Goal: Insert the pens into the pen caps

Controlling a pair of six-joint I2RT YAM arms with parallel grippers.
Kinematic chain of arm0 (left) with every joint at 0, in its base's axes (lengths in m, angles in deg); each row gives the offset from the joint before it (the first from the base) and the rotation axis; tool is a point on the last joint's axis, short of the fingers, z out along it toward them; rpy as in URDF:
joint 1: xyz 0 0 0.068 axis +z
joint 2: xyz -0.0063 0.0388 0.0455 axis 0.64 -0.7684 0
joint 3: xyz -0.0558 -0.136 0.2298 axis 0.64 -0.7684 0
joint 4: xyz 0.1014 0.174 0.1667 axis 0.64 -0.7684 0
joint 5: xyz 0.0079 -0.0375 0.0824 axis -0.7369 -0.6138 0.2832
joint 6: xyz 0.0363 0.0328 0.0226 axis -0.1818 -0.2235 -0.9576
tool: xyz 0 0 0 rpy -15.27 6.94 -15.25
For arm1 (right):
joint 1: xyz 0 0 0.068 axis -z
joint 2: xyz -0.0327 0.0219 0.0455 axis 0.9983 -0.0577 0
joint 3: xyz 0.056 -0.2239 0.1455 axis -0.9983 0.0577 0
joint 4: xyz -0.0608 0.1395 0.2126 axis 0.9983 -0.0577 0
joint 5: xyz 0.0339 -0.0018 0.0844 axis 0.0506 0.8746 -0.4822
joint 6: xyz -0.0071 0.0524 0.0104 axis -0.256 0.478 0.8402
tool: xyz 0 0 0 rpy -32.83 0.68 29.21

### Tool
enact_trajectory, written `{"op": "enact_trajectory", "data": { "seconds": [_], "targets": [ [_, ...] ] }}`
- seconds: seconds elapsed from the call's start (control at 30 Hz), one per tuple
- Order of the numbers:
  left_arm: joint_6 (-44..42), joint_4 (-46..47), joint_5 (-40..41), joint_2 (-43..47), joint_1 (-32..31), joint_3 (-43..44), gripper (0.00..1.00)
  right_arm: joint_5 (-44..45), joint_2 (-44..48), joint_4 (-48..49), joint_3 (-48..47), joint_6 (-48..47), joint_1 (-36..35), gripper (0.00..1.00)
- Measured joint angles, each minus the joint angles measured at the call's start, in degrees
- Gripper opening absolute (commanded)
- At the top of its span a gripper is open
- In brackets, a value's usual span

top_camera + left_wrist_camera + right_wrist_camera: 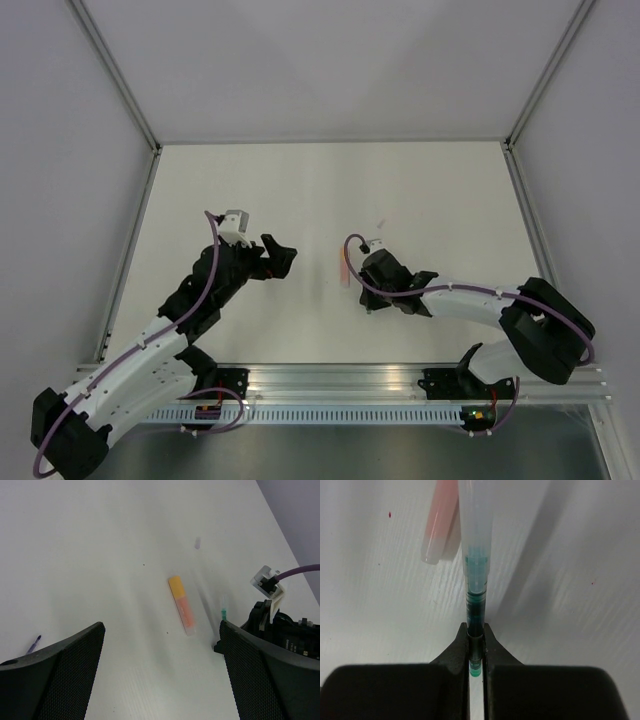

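Right gripper [476, 639]: jaws nearly together, clamped on the green pen [475, 607] at its thin dark-green rear end. The pen runs straight out ahead of the fingers. Its forward part sits inside a pale translucent tube [476, 520]; can't tell if that's cap or barrel.

Left gripper [161, 628]: jaws at full spread, nothing between them, hanging above the table [250, 180] and well apart from both pens.

Orange-pink pen [182, 606]: lying flat on the table between the two grippers, just beside the green pen. Deeper orange at the end far from the left wrist camera, paler pink at the other. In the right wrist view its pink rounded end lies left of the pale tube; can't tell whether they touch.

Small purple streak [34, 644] on the table next to the left gripper's left finger.

Writing: tiny white print on the right arm's black housing [295, 640], too small to read.
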Motion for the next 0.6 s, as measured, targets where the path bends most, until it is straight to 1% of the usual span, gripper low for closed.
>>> {"op": "enact_trajectory", "data": {
  "seconds": [0.07, 0.1, 0.17, 0.2, 0.3, 0.5, 0.6],
  "targets": [
    [-0.07, -0.02, 0.76, 1.22, 0.0, -0.09, 0.99, 0.59, -1.4, 0.24, -1.22, 0.5, 0.28, 0.05],
    [-0.09, -0.02, 1.09, 1.81, 0.0, -0.15, 0.99, 0.83, -2.1, 0.52, -1.77, 0.63, 0.42, 0.09],
    [-0.13, -0.02, 1.53, 2.64, 0.0, -0.24, 0.99, 1.29, -3.74, 1.03, -3.08, 1.07, 0.74, 0.12],
    [-0.15, -0.02, 1.64, 2.86, 0.0, -0.24, 0.99, 1.53, -4.57, 1.18, -3.78, 1.44, 0.87, 0.16],
    [-0.24, -0.11, 2.01, 3.23, 0.0, -0.24, 0.99, 2.19, -6.21, 1.46, -5.18, 1.86, 1.18, 0.2],
    [-0.26, -0.46, 2.38, 4.74, 0.0, -0.24, 0.99, 4.46, -8.22, 1.88, -7.02, 2.36, 1.7, 0.26],
    [-0.26, -0.66, 2.4, 5.64, 0.0, -0.24, 0.99, 5.51, -8.22, 1.92, -7.04, 2.71, 1.95, 0.26]
  ]
}}
